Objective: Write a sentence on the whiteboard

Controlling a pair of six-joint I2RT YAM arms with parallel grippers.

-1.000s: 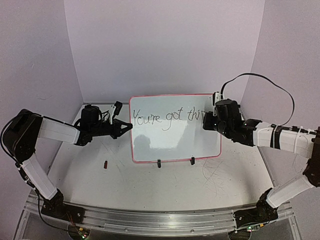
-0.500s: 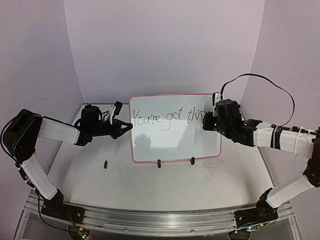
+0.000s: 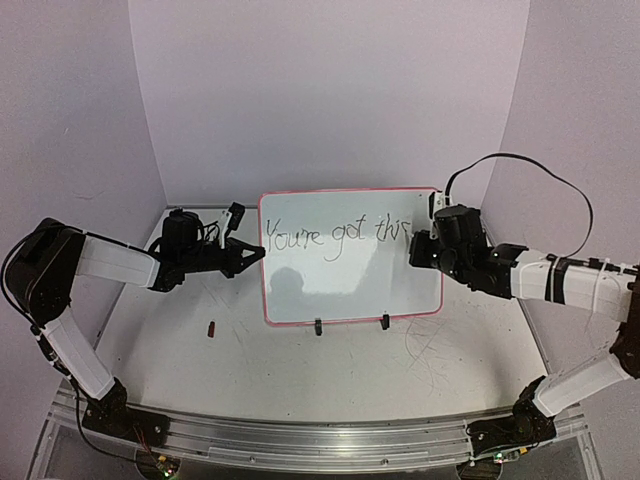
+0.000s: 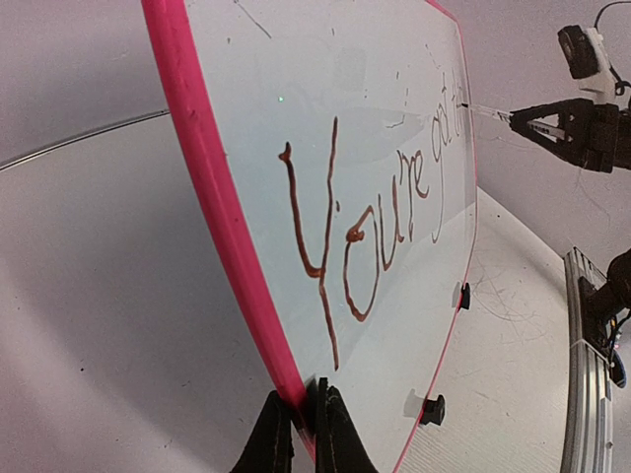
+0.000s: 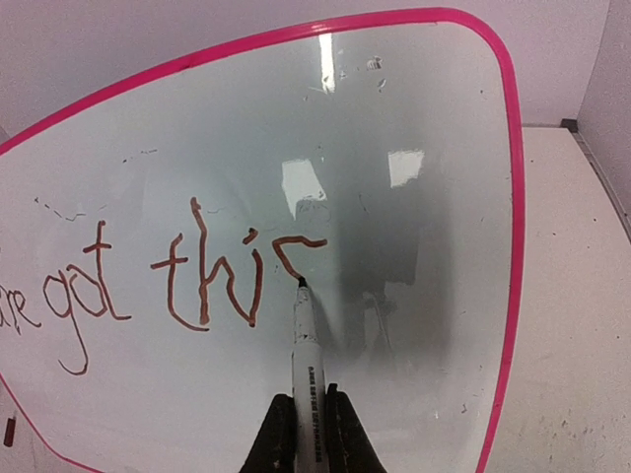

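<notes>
Whiteboard [image 3: 350, 290] upright at mid-back of table [image 3: 300, 370]. Sentence [image 3: 335, 237]: "You're got thi", last letter half-formed. Left gripper [image 4: 301, 404] clamped on its left edge. Right gripper [image 5: 304, 404] pinching marker [image 5: 304, 340], tip touching board; marker label illegible.

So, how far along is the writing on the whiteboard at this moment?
Done: the sentence on the whiteboard reads "You're got thi". In hand: the right jaws are shut on the marker, its tip at the half-drawn "s"; the left jaws clamp the board's left edge. Left: finish the "s", perhaps add a full stop.
</notes>
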